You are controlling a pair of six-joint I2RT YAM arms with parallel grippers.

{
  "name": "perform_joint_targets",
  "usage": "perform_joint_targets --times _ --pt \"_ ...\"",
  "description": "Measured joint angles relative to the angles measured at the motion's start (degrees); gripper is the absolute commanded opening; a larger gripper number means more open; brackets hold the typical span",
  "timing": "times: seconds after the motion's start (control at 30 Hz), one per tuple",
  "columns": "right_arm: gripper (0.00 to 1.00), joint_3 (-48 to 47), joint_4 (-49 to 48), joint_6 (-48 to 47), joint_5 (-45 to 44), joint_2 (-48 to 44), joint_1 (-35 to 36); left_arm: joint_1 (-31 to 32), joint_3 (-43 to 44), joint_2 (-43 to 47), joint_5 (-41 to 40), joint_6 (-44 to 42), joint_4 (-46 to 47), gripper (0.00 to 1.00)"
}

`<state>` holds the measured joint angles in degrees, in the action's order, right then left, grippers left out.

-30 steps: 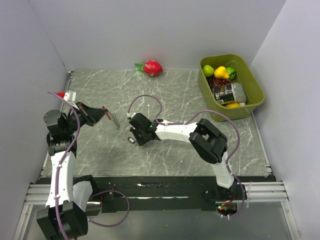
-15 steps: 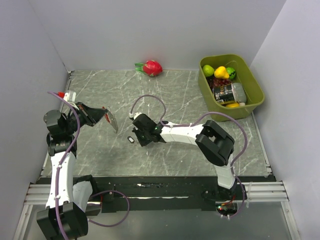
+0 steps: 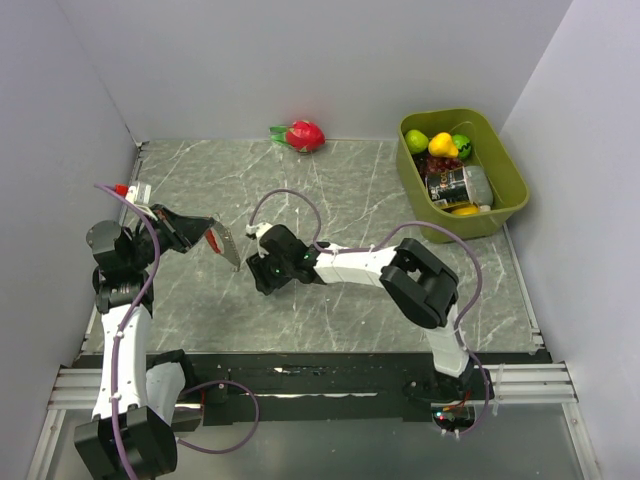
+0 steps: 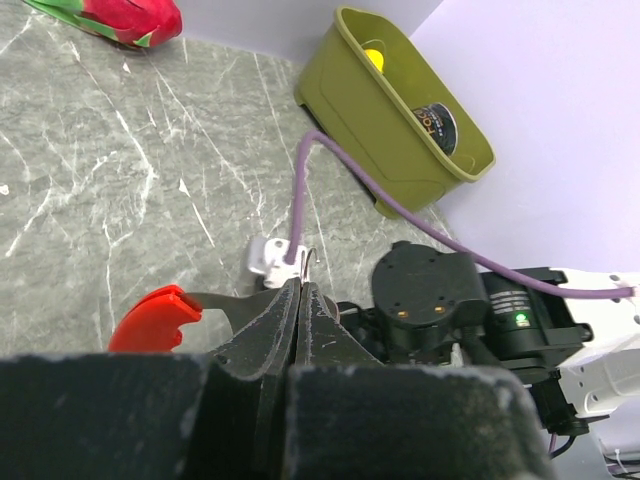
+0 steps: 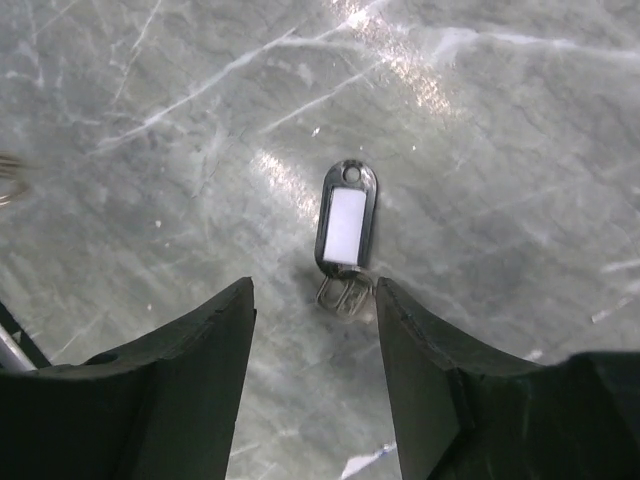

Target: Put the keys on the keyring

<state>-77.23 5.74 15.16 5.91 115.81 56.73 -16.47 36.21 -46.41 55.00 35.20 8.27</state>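
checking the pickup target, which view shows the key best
Right wrist: the key lies flat on the table, in full view between the open fingers of the right gripper. From top external that gripper hides it; left wrist does not show it.

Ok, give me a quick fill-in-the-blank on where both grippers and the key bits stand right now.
1. The right gripper is ___, with the key tag lying loose ahead of its fingers.
2. The left gripper is shut on the keyring, whose loop is ___.
3. The key tag's label is ___.
Missing: open; silver-grey; white.
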Motion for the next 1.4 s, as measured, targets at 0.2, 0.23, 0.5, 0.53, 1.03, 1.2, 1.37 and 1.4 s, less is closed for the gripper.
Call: perform_joint_targets --times 0.2,0.23,0.5,0.53,1.03,1.2,1.37,1.4 --pt "0.54 -2.16 -0.44 -0.24 0.63 3.17 -0.15 -0.09 0.0 0.11 0.0 -0.02 -0.02 0.01" --pt "0.52 -2.16 -0.55 -0.26 0.63 3.17 -0.15 -0.11 0.0 0.11 0.0 -0.02 0.0 0.01" --pt "0.18 -1.16 -0.85 0.22 -0.48 3.1 -0.61 -0.11 0.0 0.13 0.0 -0.02 -0.02 0.01" --pt "0.15 -0.9 -1.01 0.22 -0.63 2.89 -0.66 -0.11 0.0 0.13 0.0 -0.02 -0.02 0.01" --pt "0.35 5.57 -0.37 0.44 0.24 -5.38 -1.97 -0.13 0.0 0.13 0.0 -0.02 0.02 0.01" --pt "0.47 5.57 0.02 0.55 1.73 -6.38 -2.03 -0.13 0.0 0.13 0.04 0.0 0.02 0.01" --pt "0.46 5.46 2.82 1.33 2.12 -6.38 -2.03 -0.13 0.0 0.11 0.17 0.0 0.04 0.01" --pt "0.45 5.33 3.43 1.57 2.12 -6.32 -2.03 -0.13 0.0 0.11 0.22 0.0 0.07 0.01"
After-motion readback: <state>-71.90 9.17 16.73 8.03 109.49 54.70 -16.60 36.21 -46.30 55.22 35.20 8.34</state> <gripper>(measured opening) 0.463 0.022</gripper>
